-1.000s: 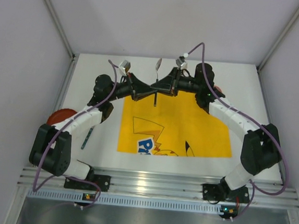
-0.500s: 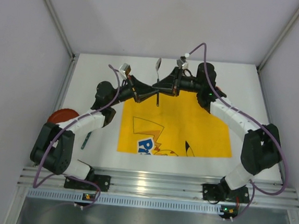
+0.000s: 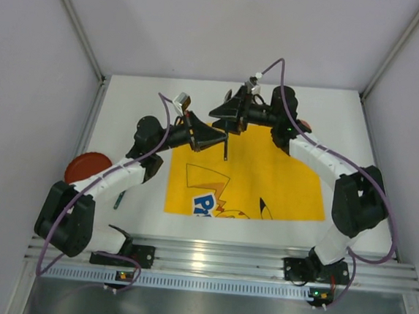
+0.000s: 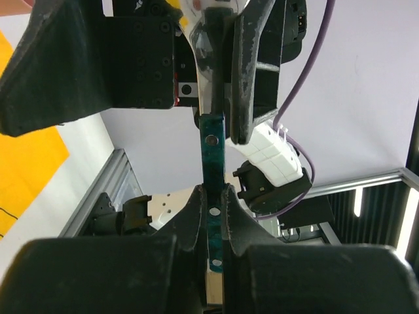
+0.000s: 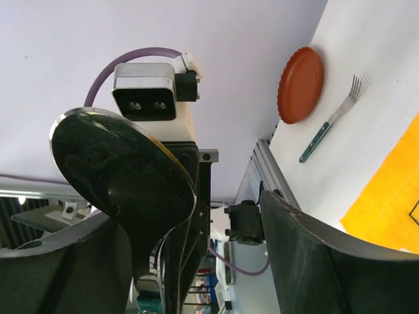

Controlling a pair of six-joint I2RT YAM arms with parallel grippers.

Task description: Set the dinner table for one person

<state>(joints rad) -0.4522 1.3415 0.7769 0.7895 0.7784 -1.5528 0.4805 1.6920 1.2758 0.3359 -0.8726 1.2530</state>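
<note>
Above the dinner table [image 3: 126, 102], spoon [image 5: 124, 176] in the left gripper [image 4: 211, 203].

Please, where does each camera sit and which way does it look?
Top external: high behind the robot, looking down on the dinner table and yellow cloth; the left arm and right arm show.
Left wrist: rides that arm, facing the spoon held in the left pincer.
Right wrist: rides that arm, facing the red plate and fork; open right pincer shows.
Shared: all three show the spoon.
</note>
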